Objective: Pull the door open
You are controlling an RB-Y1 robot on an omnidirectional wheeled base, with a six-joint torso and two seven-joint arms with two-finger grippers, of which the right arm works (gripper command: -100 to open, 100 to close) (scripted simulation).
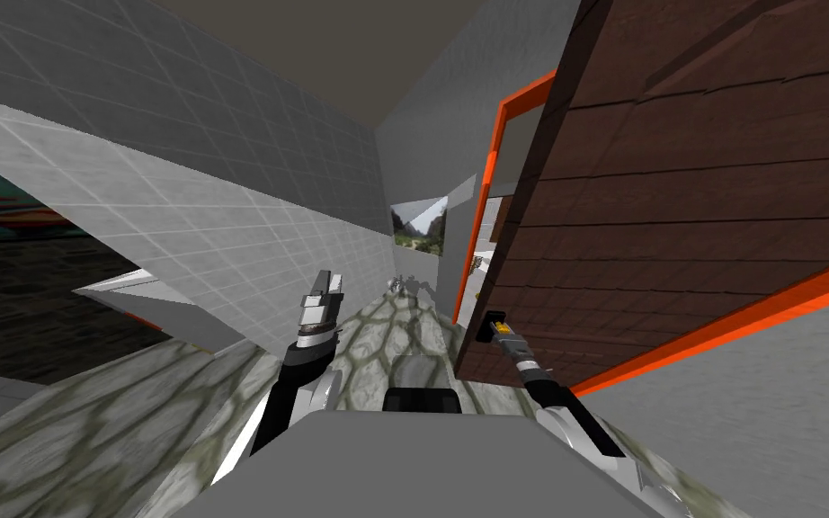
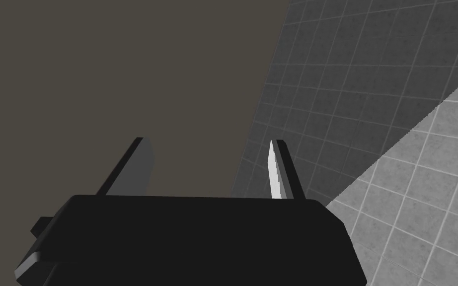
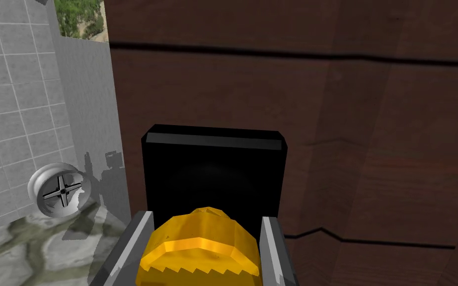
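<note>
Knob [image 3: 200,248] sits clamped in my right gripper [image 3: 206,217], dead ahead on the door [image 3: 372,124]; left gripper [image 2: 208,144] hangs open, farther from it.

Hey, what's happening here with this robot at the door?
The right tool is shut on the yellow knob, which sits on a black plate on the brown door. The door looks to stand partly out of its orange frame. The left tool is open and holds nothing, raised beside the tiled wall.
</note>
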